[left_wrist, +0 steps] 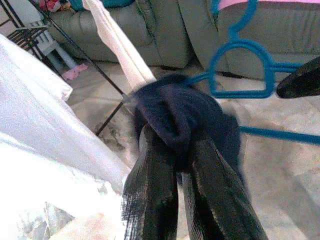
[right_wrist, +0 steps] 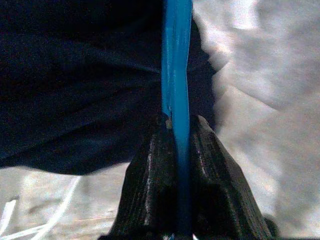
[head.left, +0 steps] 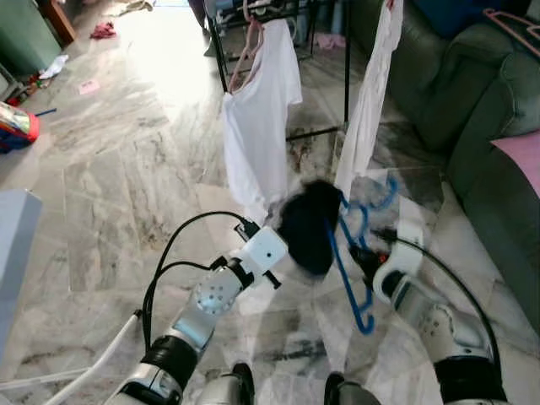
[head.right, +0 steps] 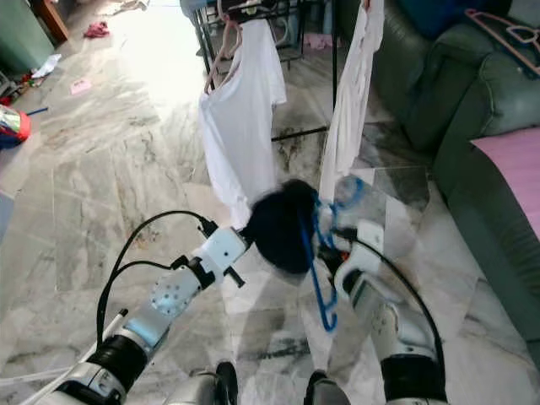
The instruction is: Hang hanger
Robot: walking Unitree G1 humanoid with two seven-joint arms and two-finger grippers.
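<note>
**Hanger worked into dark garment**

I've got right gripper [right_wrist: 176,131] jaws clamped on blue hanger [head.left: 354,278], left gripper [left_wrist: 172,150] jaws pinching dark garment [head.left: 310,224] bunched on it, moving the hanger at the garment in front of the rack [head.left: 347,67].

The marble floor [head.left: 126,169] carries a black clothes rack [head.left: 221,51], a green sofa [head.left: 472,110] and scattered toys [head.left: 17,126].
</note>
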